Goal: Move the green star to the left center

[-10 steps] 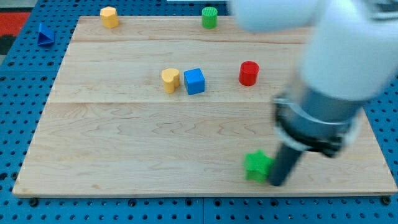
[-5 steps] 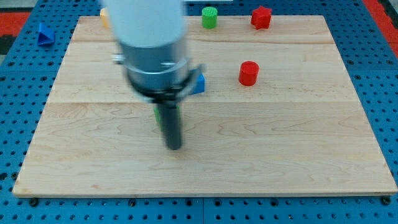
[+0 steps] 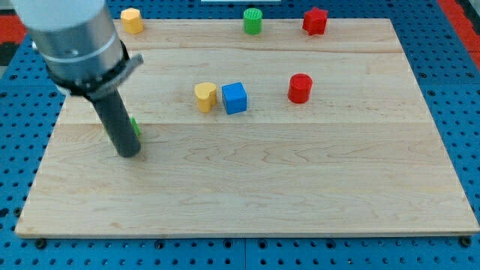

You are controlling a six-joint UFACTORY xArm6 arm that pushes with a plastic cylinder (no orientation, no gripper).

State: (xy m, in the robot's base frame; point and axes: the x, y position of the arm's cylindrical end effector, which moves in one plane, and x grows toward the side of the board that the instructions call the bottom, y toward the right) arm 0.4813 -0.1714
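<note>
The green star (image 3: 135,126) is almost wholly hidden behind my rod; only a green sliver shows at the rod's right edge, at the left centre of the wooden board (image 3: 300,187). My tip (image 3: 127,153) rests on the board just below and against that sliver.
A yellow heart-shaped block (image 3: 205,96) and a blue cube (image 3: 235,97) sit side by side at mid-board. A red cylinder (image 3: 300,88) lies to their right. A yellow block (image 3: 132,19), a green cylinder (image 3: 253,20) and a red star (image 3: 316,20) line the top edge.
My rod has swept from the board's lower right to the left centre, and the green star has moved left with it. The other blocks have stayed put.
</note>
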